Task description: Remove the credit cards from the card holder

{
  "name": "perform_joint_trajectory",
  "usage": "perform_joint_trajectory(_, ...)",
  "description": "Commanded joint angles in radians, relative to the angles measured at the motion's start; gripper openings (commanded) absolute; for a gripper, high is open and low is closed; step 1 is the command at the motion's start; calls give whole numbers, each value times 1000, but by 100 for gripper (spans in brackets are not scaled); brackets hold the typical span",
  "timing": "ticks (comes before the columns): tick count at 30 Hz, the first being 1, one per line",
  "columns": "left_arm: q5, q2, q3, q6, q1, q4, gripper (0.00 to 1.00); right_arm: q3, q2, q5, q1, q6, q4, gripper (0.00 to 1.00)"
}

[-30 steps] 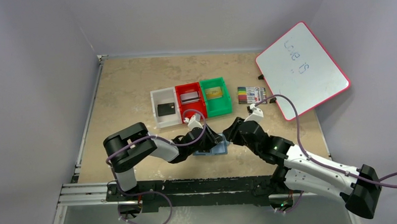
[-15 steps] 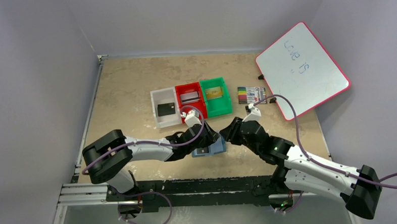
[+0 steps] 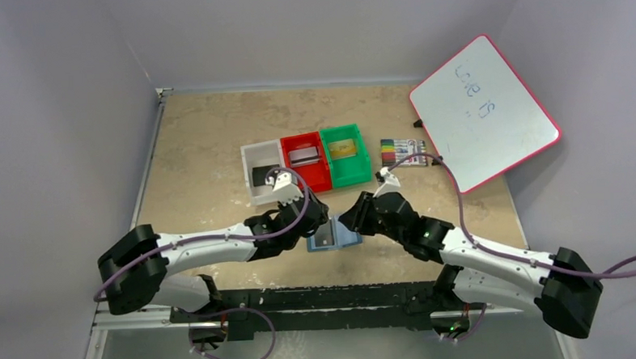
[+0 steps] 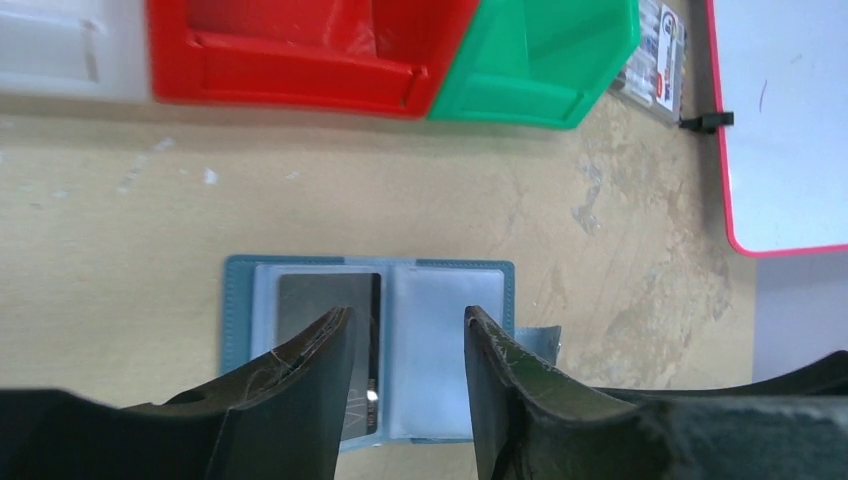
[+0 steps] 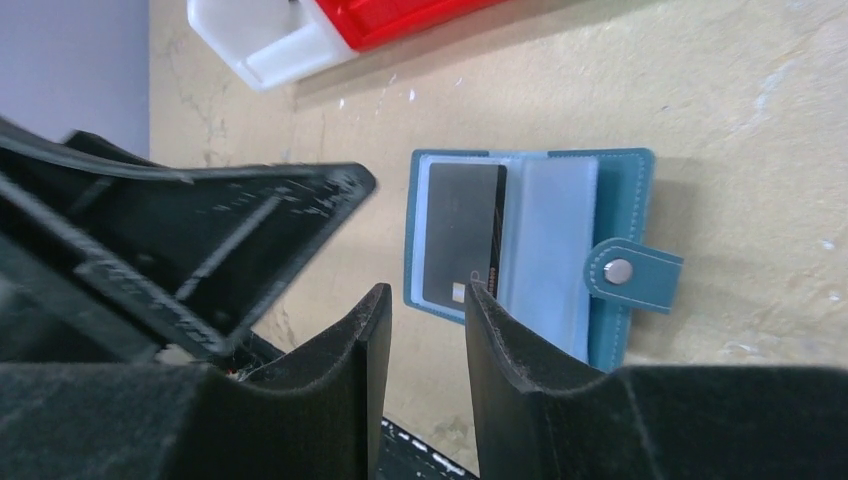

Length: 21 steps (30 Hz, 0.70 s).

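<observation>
The teal card holder point(image 3: 346, 238) lies open and flat on the table. One dark credit card point(image 4: 325, 295) sits in its left clear pocket, and the right pocket point(image 4: 430, 340) looks empty. Its snap strap point(image 5: 622, 271) sticks out on the right side. My left gripper point(image 4: 405, 320) hovers open just above the card holder with nothing between its fingers. My right gripper point(image 5: 427, 292) is also open and empty, near the holder's upper right corner. Both grippers point(image 3: 318, 218) point(image 3: 346, 220) flank the holder from above in the top view.
Behind the holder stand a white bin point(image 3: 248, 176) holding a black card point(image 3: 264, 175), a red bin point(image 3: 324, 176) holding a silver card point(image 3: 304, 156), and a green bin point(image 3: 353, 176) holding a gold card point(image 3: 344, 148). A marker pack point(image 3: 401, 150) and a tilted whiteboard point(image 3: 482, 112) are at the right.
My left arm has risen and shifted left above the card holder, its jaws widening. The right gripper has shifted left and narrowed slightly. The holder now lies uncovered and open.
</observation>
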Motion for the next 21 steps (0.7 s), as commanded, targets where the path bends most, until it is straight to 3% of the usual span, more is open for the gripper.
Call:
perform_joint_trajectory(1, -138, -89, -4, 10, -3, -135, 45, -1, 82, -99, -5, -28, 148, 36)
perform_joint_trajectory(11, -34, -77, -67, 6, -3, -63, 47, 56, 354, -205, -18, -42, 248, 33)
perform_joint_trajectory(21, 37, -24, -65, 30, -2, 0, 46, -3, 399, -290, -96, -41, 353, 33)
